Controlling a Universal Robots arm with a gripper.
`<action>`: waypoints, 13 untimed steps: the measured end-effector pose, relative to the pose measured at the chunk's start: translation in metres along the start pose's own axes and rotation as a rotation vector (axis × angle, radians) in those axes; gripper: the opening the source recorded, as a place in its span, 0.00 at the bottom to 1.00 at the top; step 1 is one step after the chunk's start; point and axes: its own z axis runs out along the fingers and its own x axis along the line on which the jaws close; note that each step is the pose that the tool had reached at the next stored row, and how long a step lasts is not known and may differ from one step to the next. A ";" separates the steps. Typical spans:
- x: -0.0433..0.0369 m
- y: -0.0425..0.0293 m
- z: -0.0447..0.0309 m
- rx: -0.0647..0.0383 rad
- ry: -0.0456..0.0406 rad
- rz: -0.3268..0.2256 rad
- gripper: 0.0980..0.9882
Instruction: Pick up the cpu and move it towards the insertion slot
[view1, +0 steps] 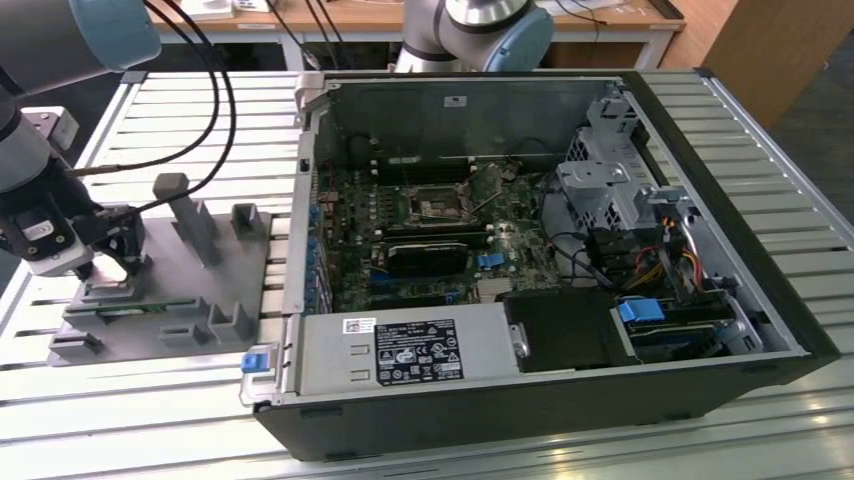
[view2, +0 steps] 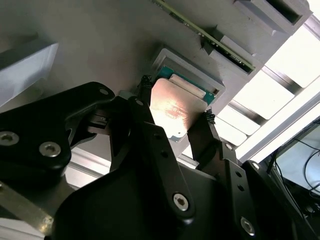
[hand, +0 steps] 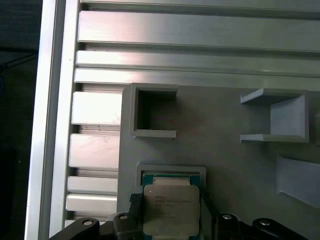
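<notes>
Cpu (hand: 170, 210) – a small flat square chip with a silvery-grey metal top on a green board – sits at a shallow square pocket of the grey plastic fixture (view1: 174, 300), at about eight o'clock in the exterior view.

Largest of all is the slatted aluminium table (view1: 174, 130). On it lies the open black computer case (view1: 747, 250), spreading from the middle toward four o'clock. Inside it is the green motherboard (view1: 354, 215), and on that the insertion slot (view1: 438, 205), a square socket with a shiny metal frame and dark centre, just toward twelve o'clock from the exterior view's middle. The slot lies at about two o'clock from the fixture and well apart from it – the case's side wall and the fixture's upright posts stand between them.

The black two-finger gripper (view1: 114, 272) is down over the fixture. In both wrist views its fingers (view2: 145, 95) press against two opposite edges of the chip, clasping it at the pocket. A thin green memory stick (view2: 210, 35) stands on edge in a fixture groove near the pocket.

A black printed label (view1: 420, 352) lies on the grey power supply at six o'clock, its print too small to read. Faint lines of print cross the chip's top.
</notes>
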 end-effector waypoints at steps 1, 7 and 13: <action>0.0000 0.0000 -0.0006 0.000 0.0001 0.000 0.50; 0.0001 0.0004 -0.0071 0.000 0.0001 0.000 0.50; 0.0001 0.0008 -0.0137 0.000 0.0001 0.000 0.50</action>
